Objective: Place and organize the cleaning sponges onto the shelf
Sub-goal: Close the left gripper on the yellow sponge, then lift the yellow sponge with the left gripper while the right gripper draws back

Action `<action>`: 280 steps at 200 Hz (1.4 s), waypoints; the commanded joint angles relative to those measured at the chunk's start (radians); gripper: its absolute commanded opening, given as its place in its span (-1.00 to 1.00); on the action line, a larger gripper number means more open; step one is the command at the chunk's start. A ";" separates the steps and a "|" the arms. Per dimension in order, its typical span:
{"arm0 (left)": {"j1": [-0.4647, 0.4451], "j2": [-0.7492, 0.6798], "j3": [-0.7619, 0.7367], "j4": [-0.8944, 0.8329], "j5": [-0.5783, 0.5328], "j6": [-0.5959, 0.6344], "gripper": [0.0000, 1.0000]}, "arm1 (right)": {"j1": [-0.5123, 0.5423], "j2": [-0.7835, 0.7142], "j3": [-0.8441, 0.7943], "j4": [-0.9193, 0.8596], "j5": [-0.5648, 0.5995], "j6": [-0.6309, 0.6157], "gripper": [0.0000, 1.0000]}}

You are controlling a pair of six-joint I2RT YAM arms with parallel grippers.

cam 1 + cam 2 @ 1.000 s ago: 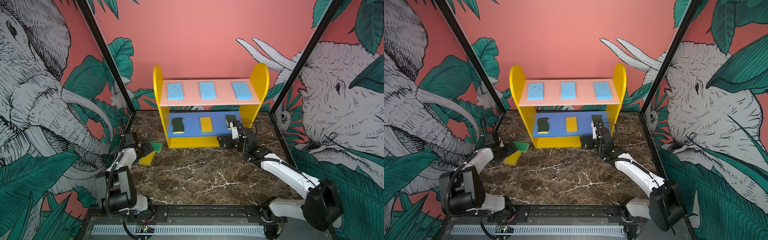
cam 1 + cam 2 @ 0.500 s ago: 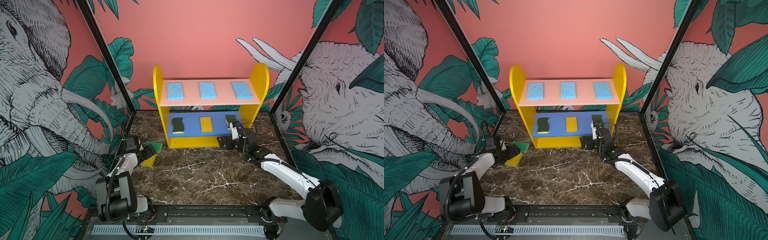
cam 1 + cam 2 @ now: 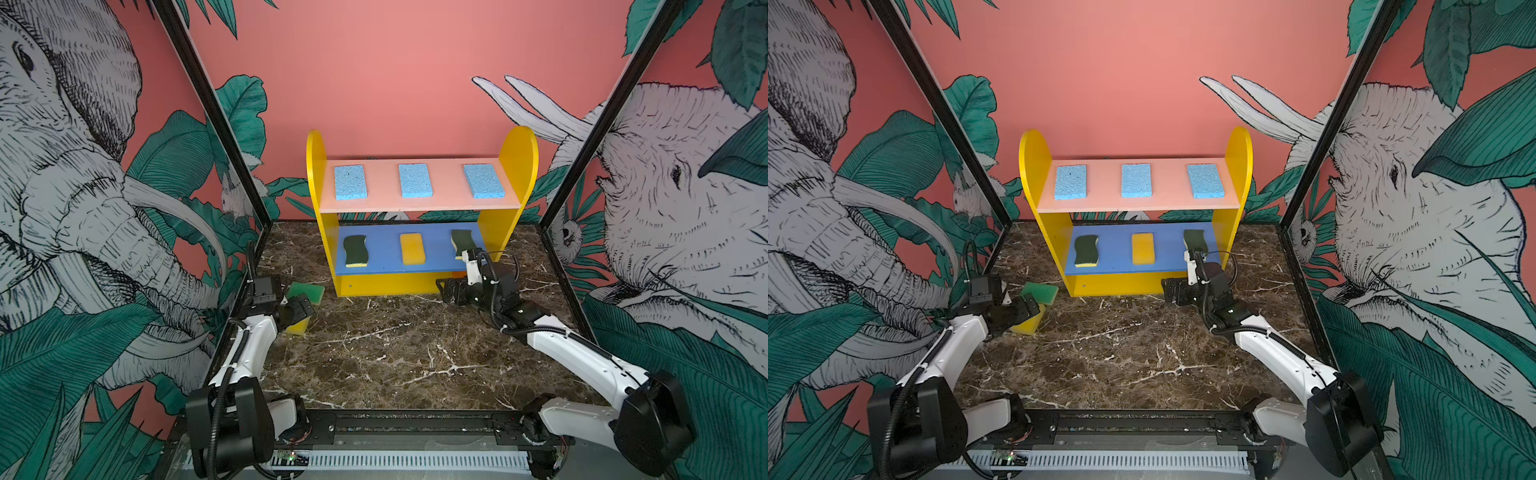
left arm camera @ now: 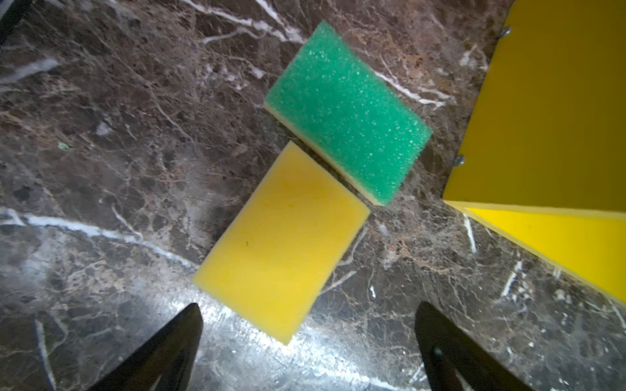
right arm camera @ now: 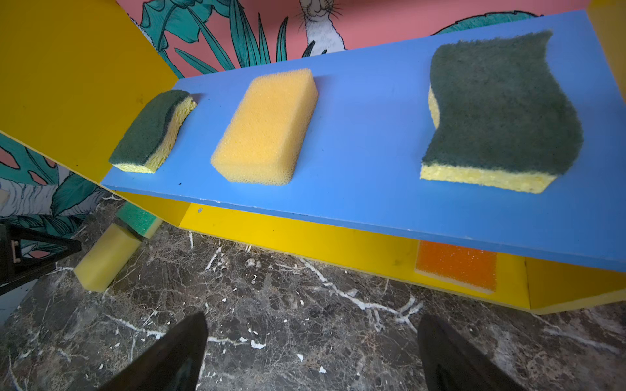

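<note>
Left gripper (image 4: 306, 309), jaws spread, hovers over the yellow sponge (image 4: 281, 240) left of the shelf (image 4: 548, 101), apparently aligned to straddle it. Right gripper (image 5: 311, 321), spread and empty, faces the shelf.

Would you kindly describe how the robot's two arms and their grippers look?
The left arm and right arm have white tubular links joined by bulky black joint housings, with black cables looped alongside. The left gripper and right gripper are black, with fingers tapering to points in the wrist views. I can read no markings.
</note>
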 commanded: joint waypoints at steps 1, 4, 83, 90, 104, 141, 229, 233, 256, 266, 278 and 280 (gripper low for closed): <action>0.007 0.065 0.036 -0.025 -0.076 0.027 0.99 | 0.004 -0.025 -0.011 0.038 -0.002 0.002 0.98; 0.011 0.075 0.038 -0.020 -0.073 0.028 0.99 | 0.004 -0.026 -0.011 0.036 0.000 0.002 0.98; 0.039 0.219 0.065 0.105 0.000 0.075 0.99 | 0.003 -0.014 0.005 0.016 0.009 -0.018 0.98; 0.039 0.229 0.055 0.118 0.019 0.071 0.98 | 0.003 -0.011 0.007 0.018 0.006 -0.018 0.98; 0.038 0.233 0.025 0.158 0.063 0.062 0.99 | 0.003 -0.008 0.008 0.020 -0.002 -0.017 0.98; 0.038 0.174 -0.022 0.175 0.119 0.048 0.99 | 0.002 -0.016 0.002 0.014 -0.003 -0.028 0.98; -0.061 0.052 -0.101 0.061 0.046 -0.015 0.99 | 0.002 -0.072 -0.047 0.012 -0.005 -0.038 0.98; -0.064 0.048 -0.106 0.056 0.036 -0.021 0.99 | 0.003 -0.076 -0.050 0.012 -0.005 -0.038 0.98; -0.092 0.012 -0.137 0.046 -0.041 -0.066 0.99 | 0.002 -0.094 -0.060 0.011 -0.002 -0.039 0.98; -0.098 -0.003 -0.148 0.047 -0.053 -0.089 0.99 | 0.002 -0.100 -0.063 0.009 -0.003 -0.039 0.98; -0.119 -0.010 -0.152 0.048 -0.071 -0.106 0.99 | 0.003 -0.105 -0.066 0.007 -0.003 -0.039 0.98; -0.123 -0.010 -0.153 0.048 -0.076 -0.108 0.99 | 0.002 -0.105 -0.066 0.008 -0.003 -0.038 0.98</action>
